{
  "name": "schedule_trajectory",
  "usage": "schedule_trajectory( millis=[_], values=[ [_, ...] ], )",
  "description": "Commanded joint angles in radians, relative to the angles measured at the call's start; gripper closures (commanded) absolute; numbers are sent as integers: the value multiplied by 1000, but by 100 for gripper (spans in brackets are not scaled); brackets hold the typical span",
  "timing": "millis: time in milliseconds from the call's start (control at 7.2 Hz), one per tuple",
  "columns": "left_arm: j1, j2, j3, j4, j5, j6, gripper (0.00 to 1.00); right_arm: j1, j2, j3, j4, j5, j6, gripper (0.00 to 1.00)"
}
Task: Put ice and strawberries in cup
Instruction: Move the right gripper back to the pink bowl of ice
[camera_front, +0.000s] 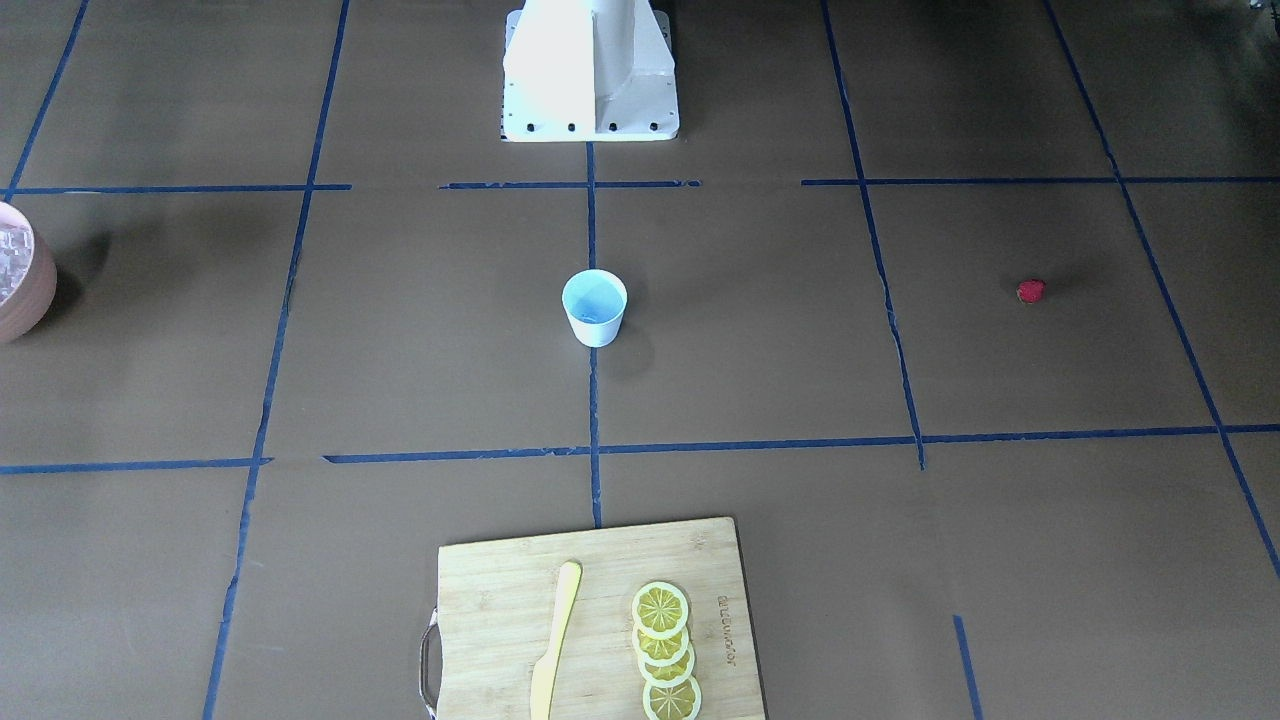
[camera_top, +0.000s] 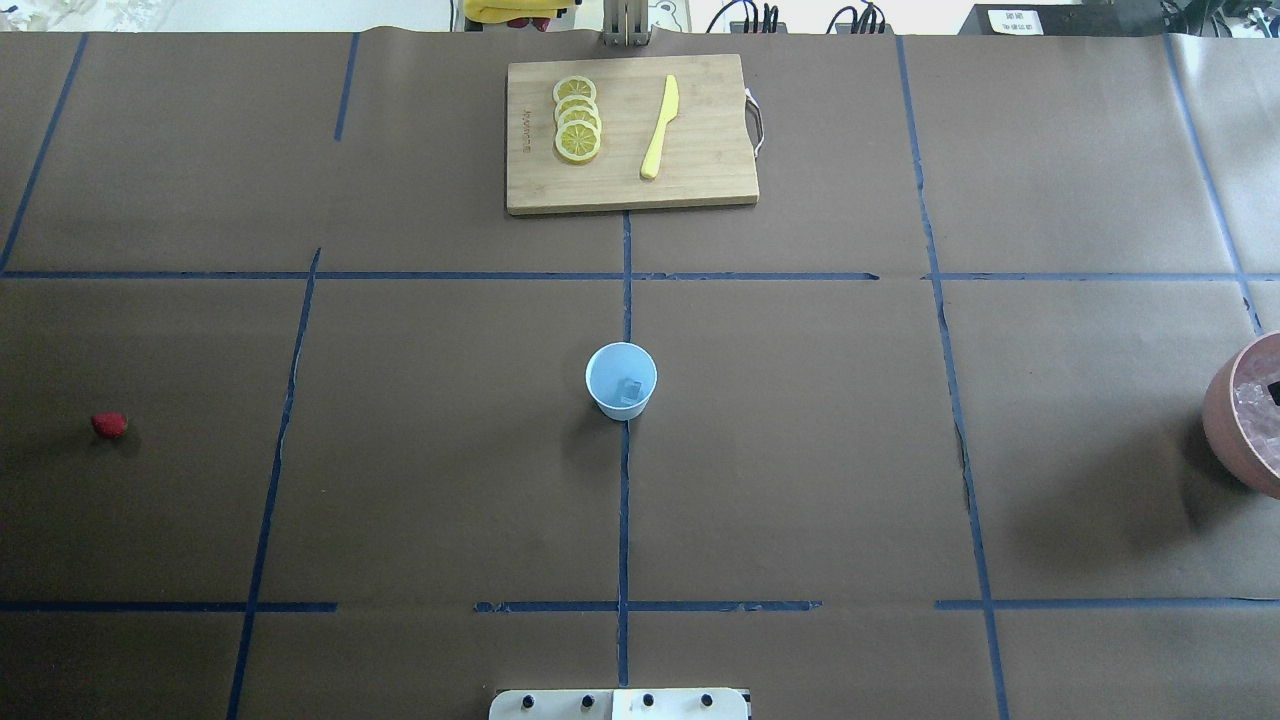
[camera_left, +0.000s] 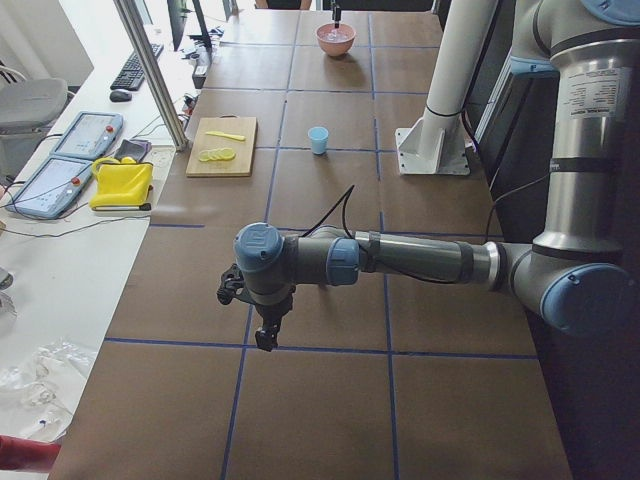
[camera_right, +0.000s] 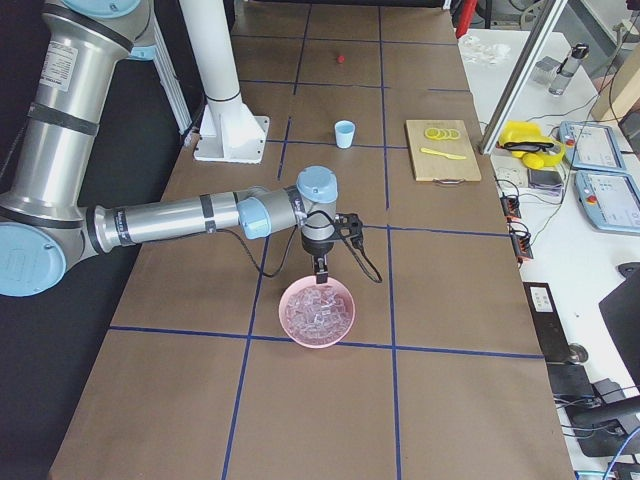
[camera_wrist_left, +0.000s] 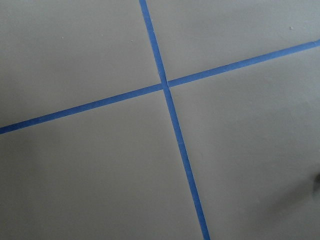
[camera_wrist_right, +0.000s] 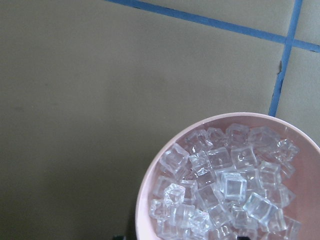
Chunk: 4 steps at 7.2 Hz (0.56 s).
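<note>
The white cup (camera_front: 594, 308) with a pale-blue inside stands upright at the table's middle, and it also shows in the overhead view (camera_top: 621, 380) with one ice cube (camera_top: 629, 392) inside it. The strawberry (camera_top: 109, 425) lies alone on the table's left part. Several more ice cubes (camera_wrist_right: 225, 187) fill the pinkish bowl (camera_right: 318, 312). My right gripper (camera_right: 321, 272) hangs just above the bowl's near rim; two dark fingertips sit far apart at the bottom edge of its wrist view, so it is open and empty. My left gripper (camera_left: 266, 338) hovers over bare table at the left end; I cannot tell its state.
A wooden cutting board (camera_top: 700, 180) at the far middle carries lemon slices (camera_top: 577, 120) and a yellow knife (camera_top: 660, 127). The robot's white base (camera_front: 590, 75) stands at the near edge. Blue tape lines cross the brown table.
</note>
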Motion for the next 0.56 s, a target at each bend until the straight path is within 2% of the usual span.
schedule_trajectory(
  millis=[0,278,417],
  values=[
    [0,0,2,0,1,1,0,5,3,-60,14,-20,-214,20],
    [0,0,2,0,0,1,0,5,27,-144,18,-52,-379,20],
    [0,0,2,0,0,1,0,5,32,-169,21,-54,-389,20]
  ],
)
